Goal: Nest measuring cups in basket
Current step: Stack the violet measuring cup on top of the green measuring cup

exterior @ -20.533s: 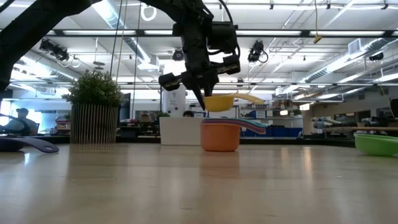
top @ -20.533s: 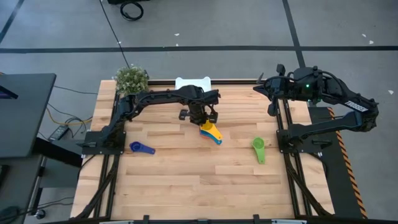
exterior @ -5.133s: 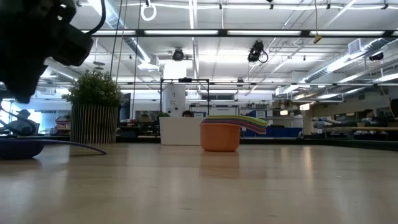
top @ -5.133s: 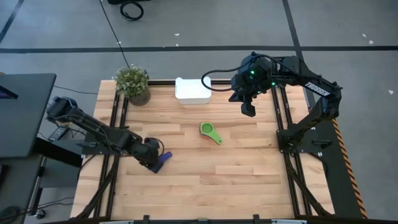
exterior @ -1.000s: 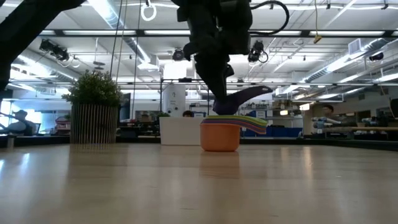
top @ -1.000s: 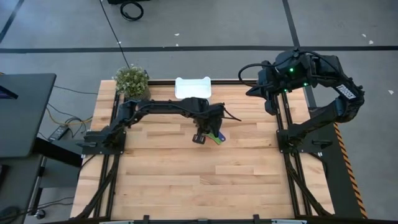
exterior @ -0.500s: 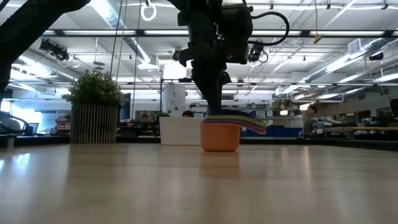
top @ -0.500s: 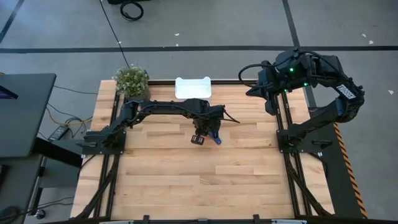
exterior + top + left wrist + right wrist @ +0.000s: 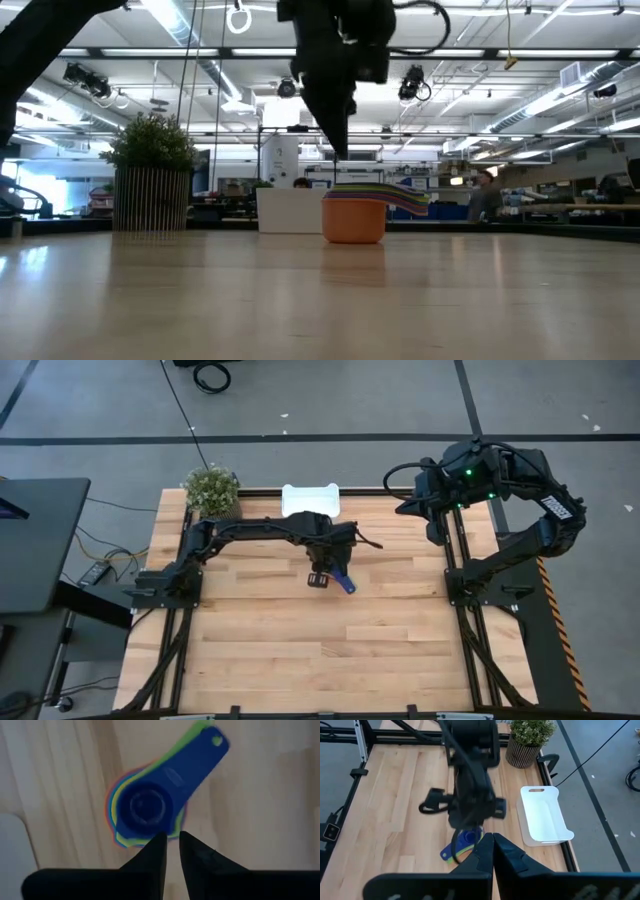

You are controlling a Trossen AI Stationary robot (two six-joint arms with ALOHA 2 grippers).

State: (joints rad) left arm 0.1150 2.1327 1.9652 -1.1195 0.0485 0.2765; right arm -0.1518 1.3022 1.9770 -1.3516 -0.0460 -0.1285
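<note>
The nested measuring cups (image 9: 150, 810) were seen mid-table, directly beneath the left gripper (image 9: 172, 851), its fingers slightly parted and empty; the basket (image 9: 311, 501) was left unfilled beyond.

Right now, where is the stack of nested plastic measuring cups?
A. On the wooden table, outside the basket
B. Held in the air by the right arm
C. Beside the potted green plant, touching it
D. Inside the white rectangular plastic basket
A: the stack of nested plastic measuring cups, a blue one on top, rests on the bare wooden table, while the white rectangular plastic basket stands apart at the table's edge with nothing in it.
</note>
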